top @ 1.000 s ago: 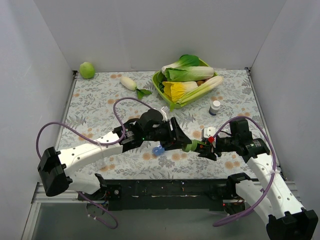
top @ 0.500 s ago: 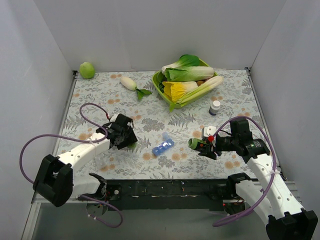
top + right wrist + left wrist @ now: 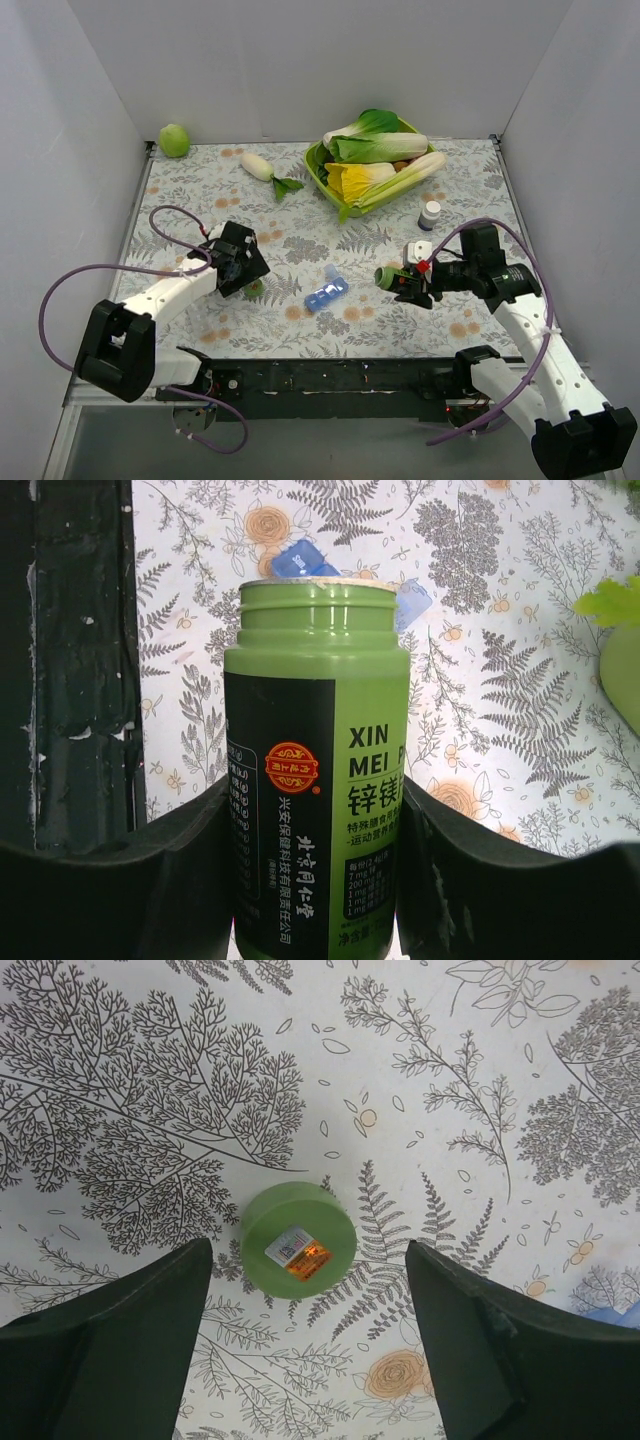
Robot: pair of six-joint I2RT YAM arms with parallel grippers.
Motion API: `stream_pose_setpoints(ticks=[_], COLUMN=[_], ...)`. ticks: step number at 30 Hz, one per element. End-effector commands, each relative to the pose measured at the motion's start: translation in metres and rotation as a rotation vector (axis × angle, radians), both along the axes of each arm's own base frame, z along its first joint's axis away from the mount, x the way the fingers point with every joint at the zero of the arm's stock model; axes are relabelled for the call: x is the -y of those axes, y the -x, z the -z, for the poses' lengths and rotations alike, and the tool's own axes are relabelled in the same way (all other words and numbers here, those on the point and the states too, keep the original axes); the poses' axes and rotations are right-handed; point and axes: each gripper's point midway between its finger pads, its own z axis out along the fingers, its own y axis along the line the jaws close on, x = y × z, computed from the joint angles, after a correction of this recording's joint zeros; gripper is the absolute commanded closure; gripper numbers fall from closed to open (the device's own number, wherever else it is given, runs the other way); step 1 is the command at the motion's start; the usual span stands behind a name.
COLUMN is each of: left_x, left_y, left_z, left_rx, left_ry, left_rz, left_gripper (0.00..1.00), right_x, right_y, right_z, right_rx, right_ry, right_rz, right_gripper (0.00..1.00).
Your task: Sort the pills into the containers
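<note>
The blue strip pill box point(image 3: 326, 292) lies on the floral table point(image 3: 180, 200) near the front edge, between the two arms and touched by neither. The right gripper point(image 3: 408, 282) sits just to its right, clamped around a green bottle point(image 3: 388, 277) with its fingers point(image 3: 130, 890) pressed against both sides of the label. The bottle has no cap on and is carried above the table with its open mouth turned towards the pill box. In the right wrist view, two of the box's blue compartments show just beyond the bottle's rim. The left gripper point(image 3: 243, 270) is well to the left of the pill box and points down at the table with its jaws spread wide. A round green cap point(image 3: 298, 1240) lies flat on the cloth between its fingers point(image 3: 120, 1305), with clear space on each side, so nothing is gripped. A sliver of the blue box shows at the lower right edge of the left wrist view. Farther back, a lime-green bowl point(image 3: 318, 172) of leafy vegetables stands behind the pill box, and a small white-capped bottle point(image 3: 430, 215) stands upright behind the right gripper.
</note>
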Motion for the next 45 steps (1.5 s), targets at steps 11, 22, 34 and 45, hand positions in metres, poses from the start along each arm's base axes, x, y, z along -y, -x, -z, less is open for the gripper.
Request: stream_pose_setpoints(ticks=[11,22,34,45], left_x=[0.059,0.058,0.064,0.068], left_y=[0.017,0.05,0.053,0.052], left_z=[-0.137,-0.163,-0.166,-0.155], left_rx=[0.401,0.521,0.509,0.476], left_ry=[0.343,0.425,0.433,0.443], left_rz=[0.418,0.481,0.526,0.547], left_gripper=[0.02,0.02,0.02,0.02], right_x=[-0.021,0.004,0.091,0.095], right_y=[-0.027,-0.061,-0.119,-0.105], right_z=[-0.12,-0.338,-0.402,-0.412], right_rx=[0.133,0.26,0.449,0.715], right_ry=[-0.381,-0.935,-1.044,-0.964], right_rz=[0.176,0.451,0.674,0.575], right_gripper=[0.92,0.99,0.99,0.95])
